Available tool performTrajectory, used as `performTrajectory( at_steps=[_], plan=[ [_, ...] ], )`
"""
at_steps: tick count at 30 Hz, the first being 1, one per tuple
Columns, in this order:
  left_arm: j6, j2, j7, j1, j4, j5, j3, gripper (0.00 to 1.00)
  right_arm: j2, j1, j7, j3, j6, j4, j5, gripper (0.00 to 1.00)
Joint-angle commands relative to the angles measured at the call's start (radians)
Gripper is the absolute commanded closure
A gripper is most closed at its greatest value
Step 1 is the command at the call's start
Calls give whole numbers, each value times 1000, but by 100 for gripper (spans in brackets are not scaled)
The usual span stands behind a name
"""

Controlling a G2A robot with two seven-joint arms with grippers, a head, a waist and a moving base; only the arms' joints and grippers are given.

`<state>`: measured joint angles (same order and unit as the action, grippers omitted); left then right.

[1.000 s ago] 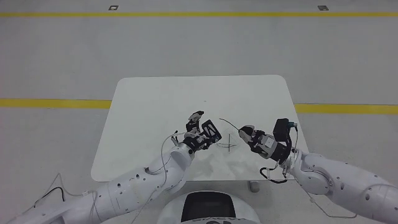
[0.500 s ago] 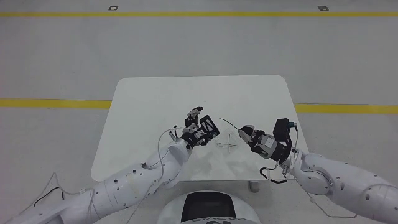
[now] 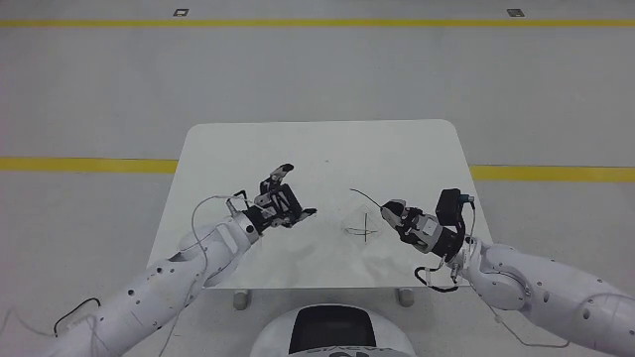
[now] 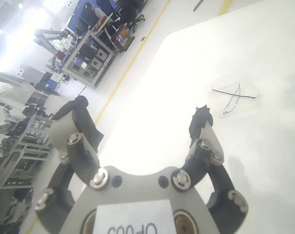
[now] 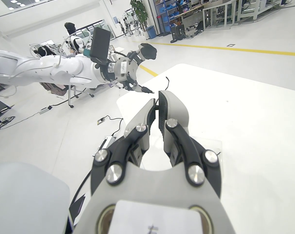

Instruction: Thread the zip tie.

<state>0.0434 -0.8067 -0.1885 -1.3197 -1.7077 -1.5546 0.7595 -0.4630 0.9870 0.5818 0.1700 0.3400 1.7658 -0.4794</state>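
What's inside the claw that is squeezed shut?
A thin black zip tie pokes out of the right claw. The bit pinched between its pads is hidden.

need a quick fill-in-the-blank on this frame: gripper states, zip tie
1. The right gripper is shut on a thin black ____.
2. The left gripper is ____ and empty.
3. Two loose strands lie ____ over each other on the table.
Missing words: zip tie; open; crossed.

Thin black zip tie (image 5: 168, 82) pinched in right claw (image 5: 157, 98).
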Motion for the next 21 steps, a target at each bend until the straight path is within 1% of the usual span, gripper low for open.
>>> performTrajectory(
  at_steps=[1, 2, 3, 8, 11, 14, 16, 21],
  plan=[
    [25, 15, -65, -30, 1, 9, 37, 0, 0, 0, 0, 0, 0, 0, 0, 100],
    [58, 25, -103, -48, 6, 7, 60, 0, 0, 0, 0, 0, 0, 0, 0, 100],
    [73, 30, -109, -57, 12, 9, 71, 0, 0, 0, 0, 0, 0, 0, 0, 100],
    [73, 30, -109, -57, 12, 9, 71, 0, 0, 0, 0, 0, 0, 0, 0, 100],
    [73, 30, -109, -57, 12, 9, 71, 0, -3, 3, -28, 17, 0, 13, 6, 100],
    [73, 30, -109, -57, 12, 9, 71, 0, 2, -2, -80, 33, 0, 40, 15, 100],
    [73, 30, -109, -57, 12, 9, 71, 0, 9, -15, -134, 41, 0, 60, 27, 100],
    [73, 30, -109, -57, 12, 9, 71, 0, 21, -55, -262, 47, 0, 104, 109, 100]
  ],
)
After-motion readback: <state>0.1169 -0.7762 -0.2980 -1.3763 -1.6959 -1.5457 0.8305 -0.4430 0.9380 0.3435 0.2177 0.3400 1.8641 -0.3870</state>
